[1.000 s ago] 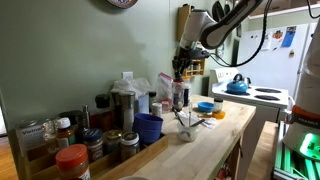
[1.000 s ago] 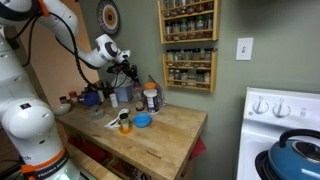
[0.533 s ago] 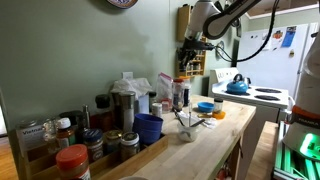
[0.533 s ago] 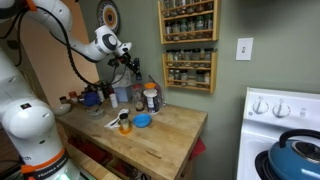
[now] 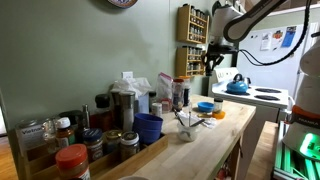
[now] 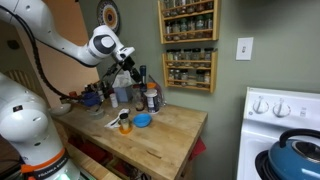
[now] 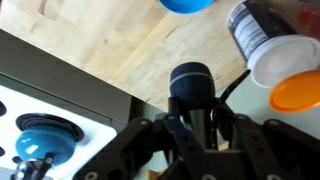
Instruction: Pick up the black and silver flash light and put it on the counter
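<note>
My gripper [image 7: 196, 132] is shut on the black and silver flashlight [image 7: 190, 88], which points away from the camera in the wrist view. In both exterior views the gripper [image 5: 211, 58] [image 6: 134, 74] holds the flashlight [image 5: 211, 66] [image 6: 138, 79] in the air above the pale wooden counter [image 5: 216, 138] [image 6: 168, 126]. The counter also shows below it in the wrist view [image 7: 105, 50]. The flashlight hangs clear of the jars beneath it.
A blue kettle [image 5: 237, 86] [image 7: 44, 131] sits on the white stove [image 6: 285, 115] beside the counter's end. A blue bowl [image 6: 142, 121], an orange-lidded bottle [image 6: 151, 97], blue cups [image 5: 148, 128] and a tray of jars [image 5: 72, 150] crowd the counter. A spice rack [image 6: 188, 45] hangs on the wall.
The gripper has risen and swung away from the cluster of jars towards the stove end of the counter, carrying the flashlight with it.
</note>
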Action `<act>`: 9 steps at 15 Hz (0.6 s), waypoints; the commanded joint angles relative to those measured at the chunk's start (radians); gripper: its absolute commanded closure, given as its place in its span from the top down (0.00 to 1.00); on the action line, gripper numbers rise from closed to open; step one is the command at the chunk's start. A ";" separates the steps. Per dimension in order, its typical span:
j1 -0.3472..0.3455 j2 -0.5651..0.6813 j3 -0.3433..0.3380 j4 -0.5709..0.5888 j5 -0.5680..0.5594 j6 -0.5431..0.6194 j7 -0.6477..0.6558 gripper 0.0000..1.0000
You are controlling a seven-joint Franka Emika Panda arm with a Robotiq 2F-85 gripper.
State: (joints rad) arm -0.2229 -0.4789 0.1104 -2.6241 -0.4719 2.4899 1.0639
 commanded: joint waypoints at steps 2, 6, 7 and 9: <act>-0.049 -0.045 0.014 -0.074 0.009 -0.002 0.053 0.39; -0.083 -0.044 0.034 -0.094 -0.005 0.020 0.123 0.14; -0.134 0.007 0.056 -0.086 -0.051 0.084 0.201 0.14; -0.220 0.109 0.086 -0.074 -0.128 0.204 0.335 0.14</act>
State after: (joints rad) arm -0.3200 -0.5153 0.1434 -2.7252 -0.4998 2.5464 1.2300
